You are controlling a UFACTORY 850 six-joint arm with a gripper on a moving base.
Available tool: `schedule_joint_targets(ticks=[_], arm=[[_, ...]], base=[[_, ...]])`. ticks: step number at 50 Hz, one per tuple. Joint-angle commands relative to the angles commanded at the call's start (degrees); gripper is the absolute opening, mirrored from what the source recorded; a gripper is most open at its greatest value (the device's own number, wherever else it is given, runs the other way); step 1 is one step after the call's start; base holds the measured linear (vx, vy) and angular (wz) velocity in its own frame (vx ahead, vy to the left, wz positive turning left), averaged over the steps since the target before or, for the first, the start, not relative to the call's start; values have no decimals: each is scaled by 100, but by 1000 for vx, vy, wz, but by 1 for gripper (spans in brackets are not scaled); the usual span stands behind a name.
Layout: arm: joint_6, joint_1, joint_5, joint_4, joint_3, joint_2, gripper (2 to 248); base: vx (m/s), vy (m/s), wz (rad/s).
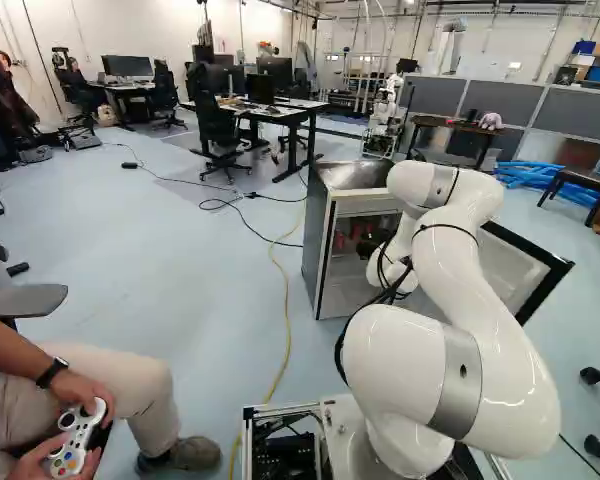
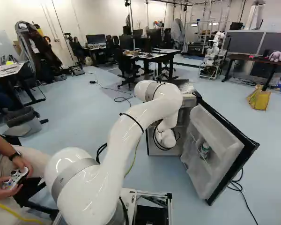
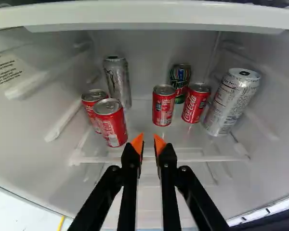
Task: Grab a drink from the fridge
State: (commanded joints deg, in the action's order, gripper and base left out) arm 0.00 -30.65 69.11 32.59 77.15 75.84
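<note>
In the left base view my dark gripper [image 1: 374,240] is partly hidden inside the opened fridge [image 1: 317,235]. Seen from the wrist, the gripper [image 3: 149,140] is shut, its orange tips nearly together with only a slim gap and nothing held. Several cans stand ahead of it on the shelf. One red can [image 3: 111,124] stands ahead to one side, with another red can [image 3: 90,104] and a tall silver can [image 3: 117,83] behind it. Almost straight ahead are a red can [image 3: 164,107], a dark green-and-red can [image 3: 180,79] and a third red can [image 3: 196,103], beside a large silver-white can [image 3: 231,102].
The fridge door [image 2: 218,159] stands swung out to the arm's right, with a green-and-white container [image 2: 204,150] in its rack. A fridge shelf edge [image 3: 149,14] spans above the cans. A yellow cable [image 1: 282,300] runs along the floor left of the fridge. Another robot [image 1: 385,118] stands farther back.
</note>
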Motion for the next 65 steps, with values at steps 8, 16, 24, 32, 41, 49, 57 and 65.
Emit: schedule_joint_targets(ticks=[8, 16, 24, 32, 41, 49, 57, 65], arm=[[0, 0, 0, 0, 0, 0, 89], [0, 0, 0, 0, 0, 0, 101], [0, 0, 0, 0, 0, 0, 109], [0, 0, 0, 0, 0, 0, 109], [0, 0, 0, 0, 0, 0, 127], [0, 0, 0, 0, 0, 0, 139], [0, 0, 0, 0, 0, 0, 154], [0, 0, 0, 0, 1, 1, 153]], base=[[0, 0, 0], [0, 0, 0], [0, 0, 0], [0, 0, 0], [0, 0, 0], [0, 0, 0], [0, 0, 0], [0, 0, 0]])
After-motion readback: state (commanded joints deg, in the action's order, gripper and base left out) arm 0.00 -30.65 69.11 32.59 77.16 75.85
